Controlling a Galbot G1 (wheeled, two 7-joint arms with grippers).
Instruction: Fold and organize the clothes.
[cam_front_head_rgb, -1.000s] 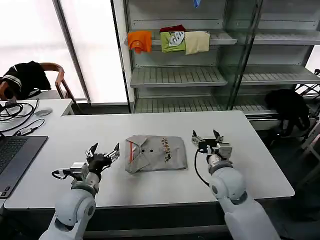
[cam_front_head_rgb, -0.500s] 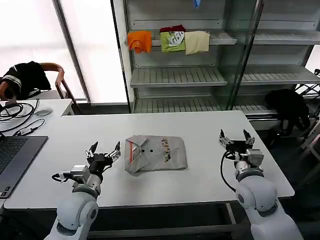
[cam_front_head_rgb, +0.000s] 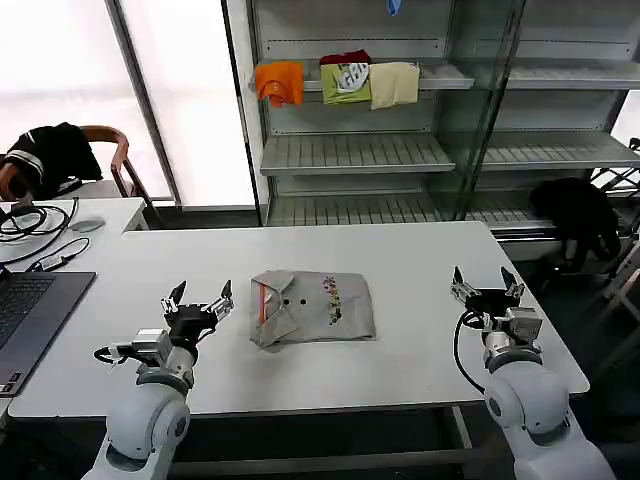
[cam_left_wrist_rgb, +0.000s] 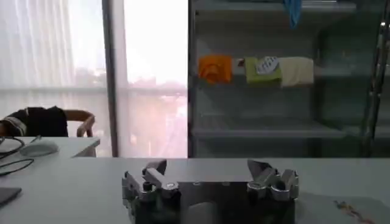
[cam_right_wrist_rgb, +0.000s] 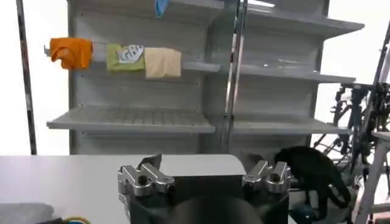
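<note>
Folded grey shirt (cam_front_head_rgb: 313, 307) lies mid-frame on counter (cam_front_head_rgb: 400, 260). Left gripper (cam_front_head_rgb: 197, 303) lower left, right gripper (cam_front_head_rgb: 486, 286) lower right; both jaws wide apart, holding nothing.

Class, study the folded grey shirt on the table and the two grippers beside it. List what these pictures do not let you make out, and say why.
1. Folded grey shirt: its underside and inner layers, hidden by its own top fold in the head view.
2. Chest print: too small to read in the head view.
3. Left wrist view: the shirt is cut off by the picture's edge behind the left gripper.
4. Right wrist view: the right gripper hides the table just ahead.
</note>
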